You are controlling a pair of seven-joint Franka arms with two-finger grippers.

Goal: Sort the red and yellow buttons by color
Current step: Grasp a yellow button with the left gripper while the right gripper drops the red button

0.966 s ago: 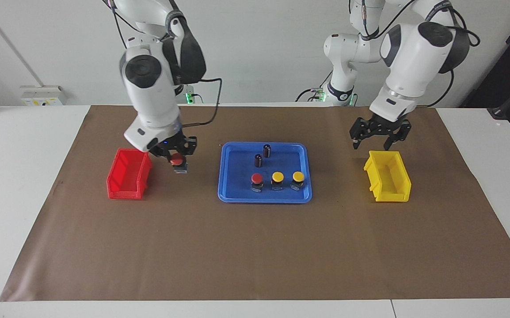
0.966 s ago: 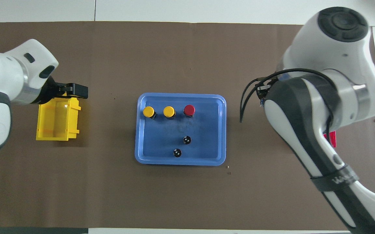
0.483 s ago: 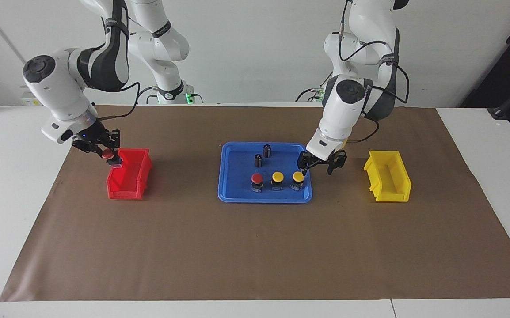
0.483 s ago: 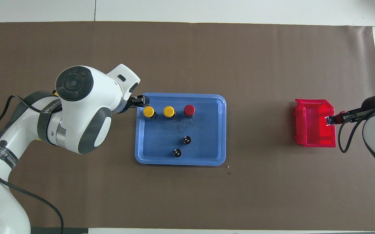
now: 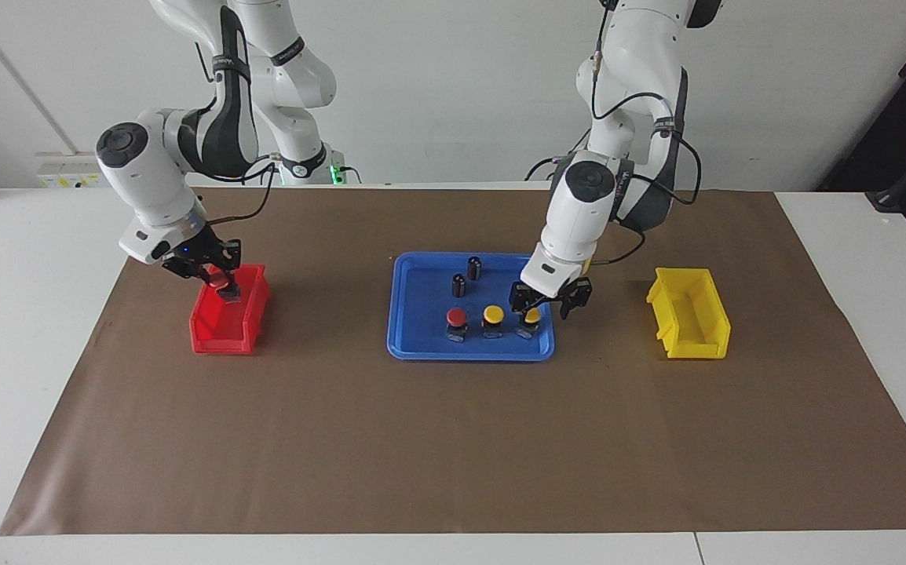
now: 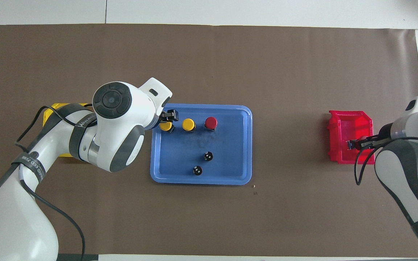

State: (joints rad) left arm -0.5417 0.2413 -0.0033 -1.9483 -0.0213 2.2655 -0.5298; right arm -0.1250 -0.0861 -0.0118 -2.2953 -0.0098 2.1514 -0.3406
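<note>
On the blue tray [image 5: 421, 350] one red button [image 5: 456, 316] and two yellow buttons [image 5: 493, 315] [image 5: 531, 317] stand in a row along the edge farthest from the robots. My left gripper [image 5: 541, 307] is open and low over the yellow button nearest the yellow bin, its fingers still above it. In the overhead view it [image 6: 168, 119] partly covers that button [image 6: 165, 126]. My right gripper [image 5: 223, 284] is shut on a second red button, whose cap blends with the bin's red, and holds it above the red bin [image 5: 213, 333].
Two dark cylinders with silver tops [image 5: 474, 267] [image 5: 459, 285] stand on the tray nearer the robots. The yellow bin [image 5: 688, 322] sits at the left arm's end of the brown mat; the left arm hides most of it [image 6: 58, 107] from above.
My right gripper carried the red button from beside the red bin to above it. My left gripper moved from over the yellow bin to the tray and lowered toward the end yellow button.
</note>
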